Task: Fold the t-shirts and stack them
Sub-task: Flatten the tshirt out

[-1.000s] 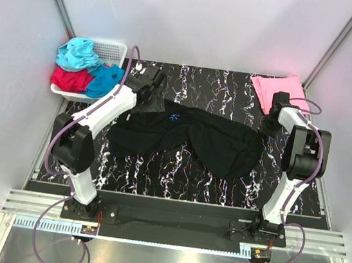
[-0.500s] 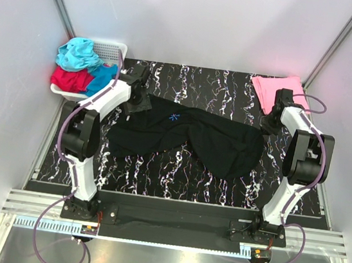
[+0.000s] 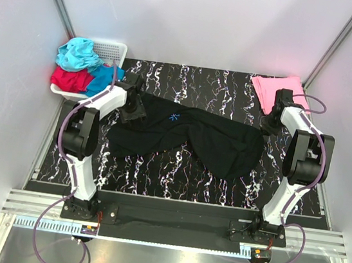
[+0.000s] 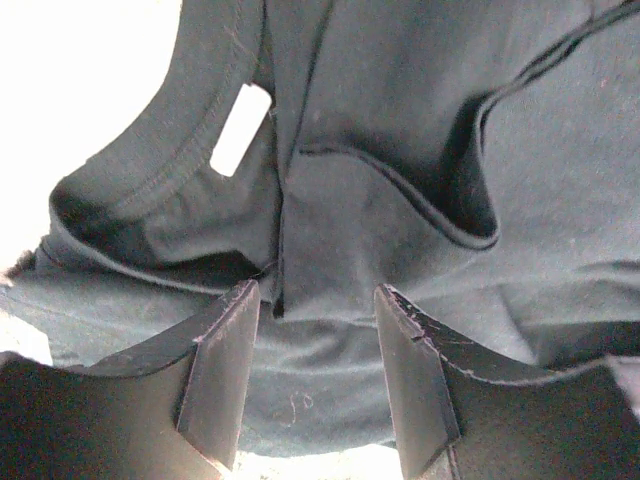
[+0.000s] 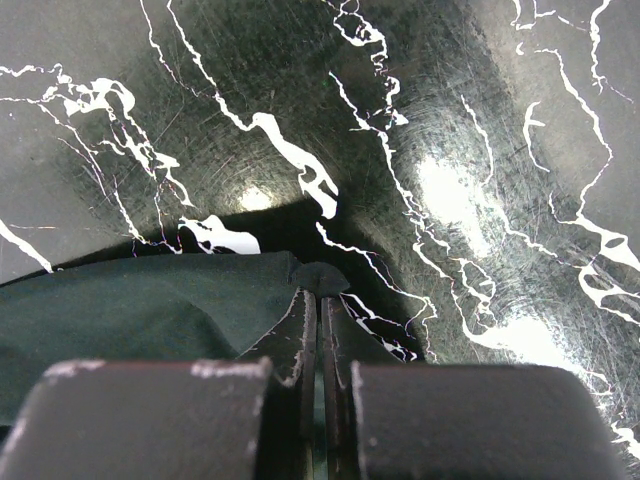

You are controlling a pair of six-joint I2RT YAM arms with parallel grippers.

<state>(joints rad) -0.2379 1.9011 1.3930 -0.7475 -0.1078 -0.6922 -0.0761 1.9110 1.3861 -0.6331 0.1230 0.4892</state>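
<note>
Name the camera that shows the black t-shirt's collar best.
Left wrist: the collar is at the upper left of the frame, ribbing and stitching clear. The top view shows the whole black t-shirt, but its collar is indistinct beside the left fingers. The right wrist shows only an edge of the cloth.

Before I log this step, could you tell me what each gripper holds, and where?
The right gripper is shut on the black t-shirt, pinching a corner of its edge. The left gripper, open astride a fold by the collar, holds nothing.
</note>
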